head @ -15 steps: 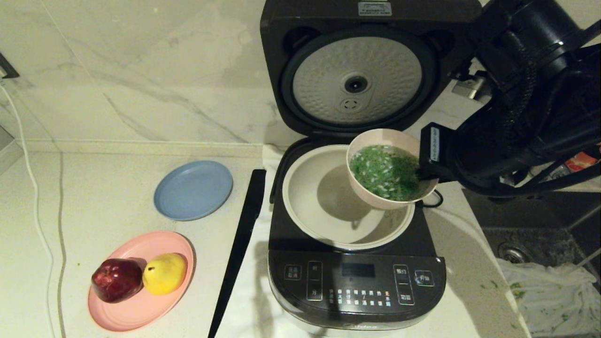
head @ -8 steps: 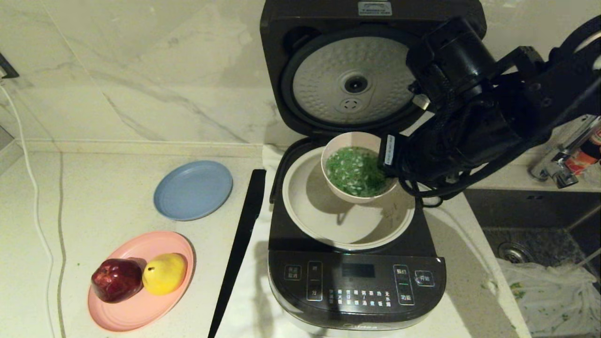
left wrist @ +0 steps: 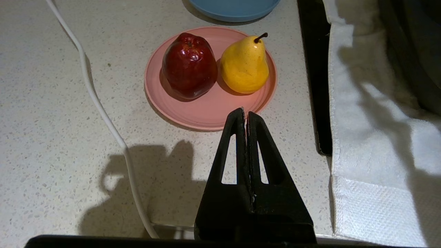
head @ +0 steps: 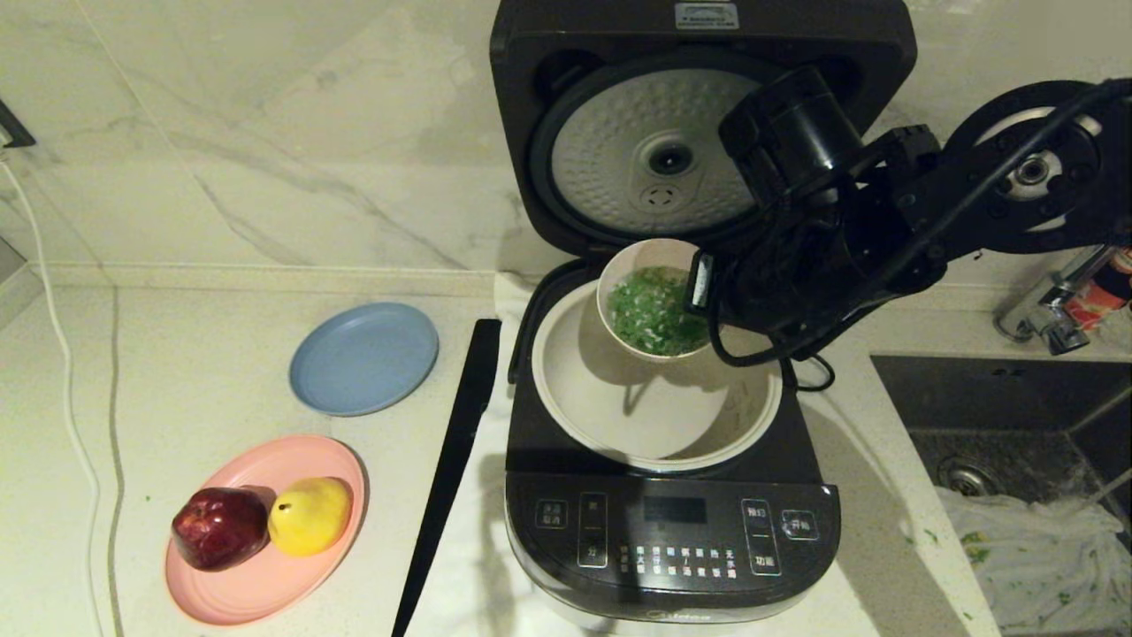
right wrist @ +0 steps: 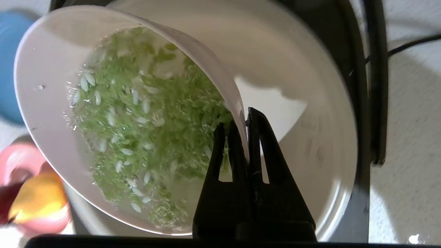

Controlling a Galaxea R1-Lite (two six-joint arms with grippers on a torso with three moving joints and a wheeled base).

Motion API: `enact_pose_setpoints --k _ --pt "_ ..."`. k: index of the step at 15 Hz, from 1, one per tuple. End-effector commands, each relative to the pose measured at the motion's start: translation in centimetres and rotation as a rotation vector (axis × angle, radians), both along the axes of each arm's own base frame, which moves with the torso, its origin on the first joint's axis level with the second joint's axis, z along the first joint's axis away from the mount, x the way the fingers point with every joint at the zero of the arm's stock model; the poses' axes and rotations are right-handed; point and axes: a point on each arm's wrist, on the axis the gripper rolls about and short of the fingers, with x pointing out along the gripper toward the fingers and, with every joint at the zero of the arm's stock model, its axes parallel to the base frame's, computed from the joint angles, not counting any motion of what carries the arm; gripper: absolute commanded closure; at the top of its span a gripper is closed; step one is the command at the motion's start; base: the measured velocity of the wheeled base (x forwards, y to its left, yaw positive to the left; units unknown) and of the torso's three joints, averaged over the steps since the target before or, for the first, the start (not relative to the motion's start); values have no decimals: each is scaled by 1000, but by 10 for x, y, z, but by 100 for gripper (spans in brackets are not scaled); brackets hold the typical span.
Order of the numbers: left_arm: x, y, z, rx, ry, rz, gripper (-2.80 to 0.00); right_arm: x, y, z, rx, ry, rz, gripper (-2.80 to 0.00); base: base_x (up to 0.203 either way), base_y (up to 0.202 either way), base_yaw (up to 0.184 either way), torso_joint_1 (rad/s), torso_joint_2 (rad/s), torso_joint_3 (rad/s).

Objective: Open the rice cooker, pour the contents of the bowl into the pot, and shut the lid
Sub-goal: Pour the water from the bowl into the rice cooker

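A: From the head, you see the bowl [head: 653, 299] tilted over the pot [head: 656, 380]'s back edge, under the raised lid [head: 659, 150].

B: Left wrist?

A: Your left gripper [left wrist: 245, 119] is pressed closed above counter beside the pink plate [left wrist: 210, 110].

B: Right wrist?

A: Your right gripper [right wrist: 245, 119] pinches the bowl's rim; grains [right wrist: 148, 120] lie inside.

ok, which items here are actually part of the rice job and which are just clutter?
In the job:
rice cooker, lid up
pot, nothing poured in yet
bowl with the green grains, held over the pot
right gripper, pinching the bowl's rim

Lying about:
blue plate
pink plate with apple and pear
white cable
left gripper, parked, shut
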Motion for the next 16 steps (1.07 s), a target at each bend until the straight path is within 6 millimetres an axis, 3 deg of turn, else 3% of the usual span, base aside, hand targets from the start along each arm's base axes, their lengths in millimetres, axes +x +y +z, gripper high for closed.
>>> enact_pose_setpoints --k 1,5,11,16 --pt "0 0 0 0 0 0 0 2 4 -6 -39 -8 -24 0 0 0 0 0 0 0" --pt "0 0 0 0 0 0 0 2 13 -4 -122 -129 -59 0 0 0 0 0 0 0" --pt "0 0 0 0 0 0 0 -5 14 -29 -204 -299 -52 0 0 0 0 0 0 0" --pt "0 0 0 0 0 0 0 -11 12 -42 -277 -618 -49 0 0 0 0 0 0 0"
